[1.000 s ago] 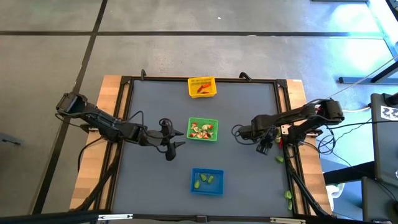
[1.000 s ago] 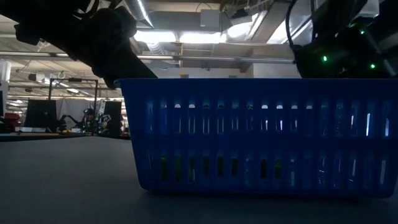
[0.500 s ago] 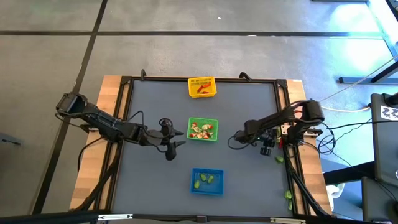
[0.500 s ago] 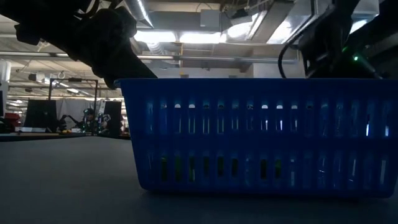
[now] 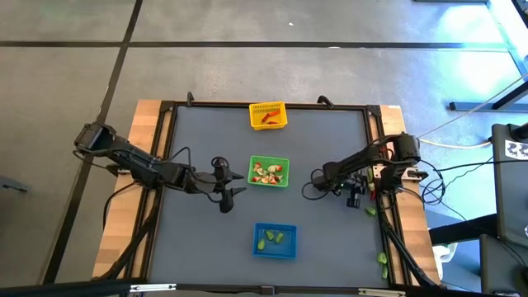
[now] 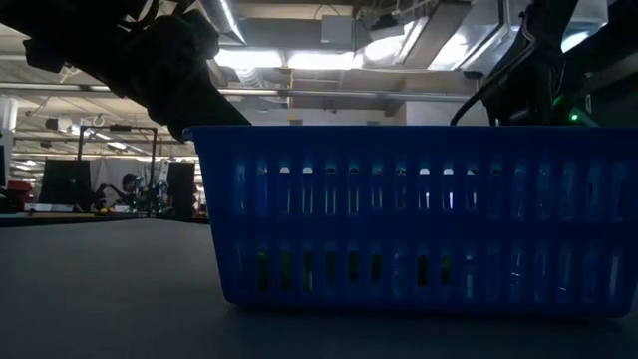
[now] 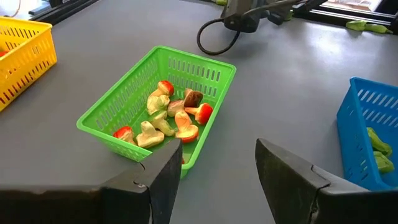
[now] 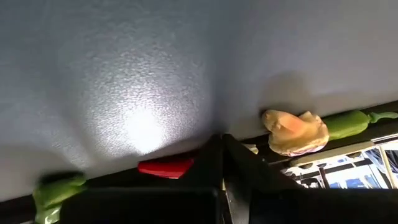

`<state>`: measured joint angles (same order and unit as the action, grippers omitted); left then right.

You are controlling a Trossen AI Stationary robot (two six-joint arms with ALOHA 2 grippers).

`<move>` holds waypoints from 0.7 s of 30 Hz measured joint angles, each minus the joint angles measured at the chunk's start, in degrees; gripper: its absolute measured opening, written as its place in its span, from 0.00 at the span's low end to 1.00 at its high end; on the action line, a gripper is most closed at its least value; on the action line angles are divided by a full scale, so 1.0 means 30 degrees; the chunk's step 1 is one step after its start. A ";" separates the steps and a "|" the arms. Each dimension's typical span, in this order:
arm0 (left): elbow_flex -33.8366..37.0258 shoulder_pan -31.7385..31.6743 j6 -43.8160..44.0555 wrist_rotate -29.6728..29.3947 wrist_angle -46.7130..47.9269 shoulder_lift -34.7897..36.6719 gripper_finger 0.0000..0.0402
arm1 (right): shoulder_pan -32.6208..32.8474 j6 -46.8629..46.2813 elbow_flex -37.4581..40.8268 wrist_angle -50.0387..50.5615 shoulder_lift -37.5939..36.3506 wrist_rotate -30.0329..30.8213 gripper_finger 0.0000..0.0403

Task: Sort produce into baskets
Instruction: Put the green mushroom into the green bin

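Now your right gripper (image 5: 314, 183) sits low at centre-right, fingers pinched together on nothing (produce lies nearby); your left gripper (image 5: 233, 185) waits spread-fingered beside the green basket (image 5: 270, 172).

Bare mat lies between the green basket (image 5: 270, 172) and the right gripper (image 5: 315, 183); the left gripper (image 5: 235, 183) crowds the basket's other side; the blue basket (image 5: 275, 240) stands well apart.
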<state>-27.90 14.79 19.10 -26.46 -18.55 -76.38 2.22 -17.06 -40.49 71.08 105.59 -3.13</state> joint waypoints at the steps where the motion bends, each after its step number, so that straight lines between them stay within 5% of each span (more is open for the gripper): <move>1: 0.0000 0.0000 -0.0004 0.0000 -0.0003 0.0000 0.50 | 0.0000 0.0096 -0.0053 0.0028 -0.0022 -0.0046 0.02; 15: 0.0000 -0.0197 0.0011 0.0007 -0.0022 0.0000 0.50 | 0.0007 0.0741 -0.3435 0.1837 -0.2393 0.0324 0.01; 21: 0.0000 -0.0197 0.0033 0.0007 -0.0015 0.0000 0.50 | 0.0000 0.0220 -0.3005 0.2719 -0.2656 0.0310 0.15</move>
<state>-27.90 14.20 19.20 -26.44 -18.59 -76.38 2.22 -16.40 -49.50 79.24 97.62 -2.20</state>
